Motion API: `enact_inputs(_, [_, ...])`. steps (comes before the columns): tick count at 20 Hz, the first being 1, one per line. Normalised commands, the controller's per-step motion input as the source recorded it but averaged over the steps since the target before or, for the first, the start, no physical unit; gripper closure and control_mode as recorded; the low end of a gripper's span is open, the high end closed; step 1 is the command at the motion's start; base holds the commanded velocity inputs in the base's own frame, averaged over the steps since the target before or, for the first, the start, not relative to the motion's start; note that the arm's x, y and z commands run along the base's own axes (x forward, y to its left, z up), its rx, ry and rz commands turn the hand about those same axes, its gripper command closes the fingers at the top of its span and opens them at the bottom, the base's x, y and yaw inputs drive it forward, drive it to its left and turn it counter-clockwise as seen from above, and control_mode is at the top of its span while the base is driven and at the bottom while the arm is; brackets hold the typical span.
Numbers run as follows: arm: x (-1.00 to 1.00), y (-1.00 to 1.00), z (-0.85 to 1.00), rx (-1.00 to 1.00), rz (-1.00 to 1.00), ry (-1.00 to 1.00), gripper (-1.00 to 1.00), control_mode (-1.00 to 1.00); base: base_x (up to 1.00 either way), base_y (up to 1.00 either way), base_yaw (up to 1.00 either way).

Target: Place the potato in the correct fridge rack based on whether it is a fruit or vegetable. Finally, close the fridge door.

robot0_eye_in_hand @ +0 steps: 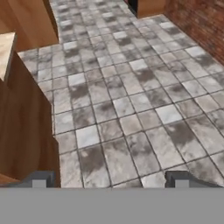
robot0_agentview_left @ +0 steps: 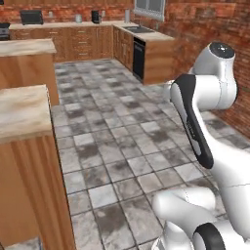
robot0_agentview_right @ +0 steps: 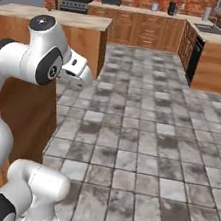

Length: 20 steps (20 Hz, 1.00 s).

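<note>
Grey stone floor tiles (robot0_eye_in_hand: 131, 109) under the hand (robot0_eye_in_hand: 109, 178); its fingertips (robot0_eye_in_hand: 40, 179) spread wide apart, nothing between them. Wooden worktop (robot0_agentview_left: 22, 110) stands left of the arm (robot0_agentview_left: 210, 97). Back counter with sink (robot0_agentview_right: 209, 28) against the brick wall (robot0_agentview_left: 210, 19). Potato's place can't be told.

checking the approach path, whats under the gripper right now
Bare grey tiled floor lies under the open gripper, with a wooden counter off to one side. Nothing sits between the fingertips.
</note>
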Motion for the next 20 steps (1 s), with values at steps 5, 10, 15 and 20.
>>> enact_inputs(5, [0.0,0.0,0.0,0.0,0.0,0.0,-1.0,1.0,0.95,-0.56,0.63])
enact_inputs(10, [0.0,0.0,0.0,0.0,0.0,0.0,-1.0,1.0,1.0,-0.68,0.55])
enact_inputs(15, [0.0,0.0,0.0,0.0,0.0,0.0,-1.0,1.0,1.0,-0.92,0.4])
enact_inputs(20, [0.0,0.0,0.0,0.0,0.0,0.0,-1.0,1.0,1.0,-0.99,0.37])
